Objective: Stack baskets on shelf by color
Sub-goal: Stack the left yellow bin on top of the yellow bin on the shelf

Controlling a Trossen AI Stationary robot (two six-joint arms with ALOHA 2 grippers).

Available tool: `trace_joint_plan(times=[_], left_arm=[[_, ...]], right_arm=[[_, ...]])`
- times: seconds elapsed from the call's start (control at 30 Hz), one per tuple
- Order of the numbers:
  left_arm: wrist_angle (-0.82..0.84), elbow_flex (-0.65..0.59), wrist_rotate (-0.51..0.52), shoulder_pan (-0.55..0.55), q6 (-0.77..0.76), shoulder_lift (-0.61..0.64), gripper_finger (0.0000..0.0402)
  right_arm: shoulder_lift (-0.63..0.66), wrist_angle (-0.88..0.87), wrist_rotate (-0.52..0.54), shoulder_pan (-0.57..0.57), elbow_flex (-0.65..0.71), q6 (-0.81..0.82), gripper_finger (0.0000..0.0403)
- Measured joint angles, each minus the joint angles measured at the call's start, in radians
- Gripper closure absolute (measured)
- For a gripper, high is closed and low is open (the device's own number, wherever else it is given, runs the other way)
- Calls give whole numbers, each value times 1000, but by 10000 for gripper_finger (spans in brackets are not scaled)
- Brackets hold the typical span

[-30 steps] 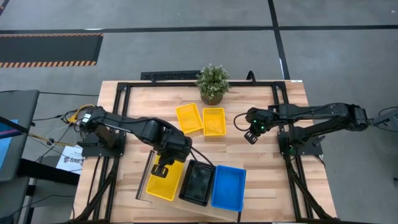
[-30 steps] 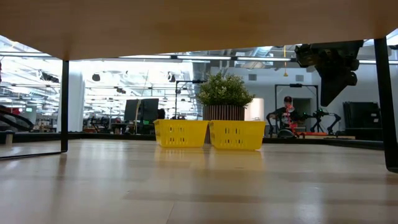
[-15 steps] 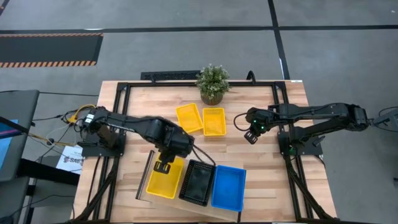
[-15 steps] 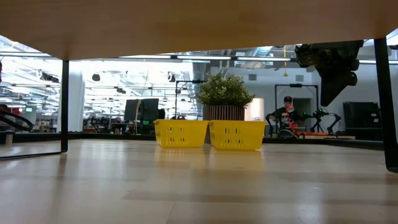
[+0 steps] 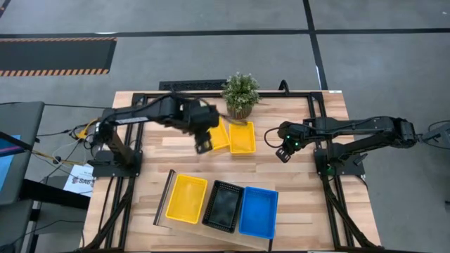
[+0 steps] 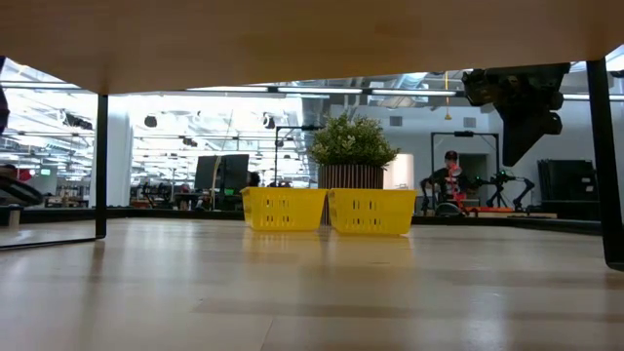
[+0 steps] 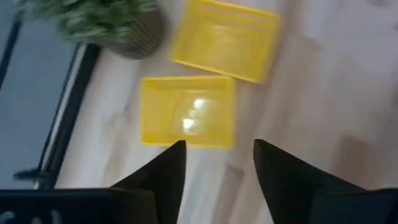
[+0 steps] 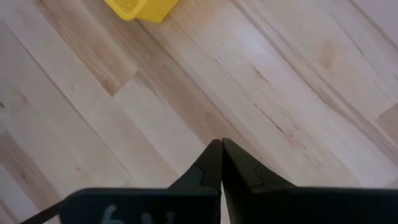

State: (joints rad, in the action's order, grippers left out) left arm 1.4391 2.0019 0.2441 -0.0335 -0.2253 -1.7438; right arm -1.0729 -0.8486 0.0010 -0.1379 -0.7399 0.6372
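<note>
The left gripper (image 5: 203,144), fingers apart and empty, hung beside 2 loose yellow baskets (image 5: 228,135) near the plant (image 5: 240,95), probably to fetch one. On the shelf (image 5: 167,198), away from the plant, sat yellow, black and blue baskets. The right gripper (image 5: 283,153) waited, fingers together.

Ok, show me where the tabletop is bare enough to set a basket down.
Bare wood lies between the loose yellow baskets and the shelf, and under the right gripper. Crowded: the shelf row and around the plant.
</note>
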Motion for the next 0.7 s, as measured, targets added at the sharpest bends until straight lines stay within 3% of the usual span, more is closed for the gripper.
trace_joint_plan(times=[0.37,0.6,0.7], left_arm=[[-351,-337,-78,-230,26,-10,151],[-369,-496,-37,-288,-344,-9,131],[-423,-564,-38,-288,-409,-9,131]], right_arm=[[0,-2,-1,0,0,17,377],[0,-3,0,0,0,18,377],[0,-3,-1,0,0,18,377]])
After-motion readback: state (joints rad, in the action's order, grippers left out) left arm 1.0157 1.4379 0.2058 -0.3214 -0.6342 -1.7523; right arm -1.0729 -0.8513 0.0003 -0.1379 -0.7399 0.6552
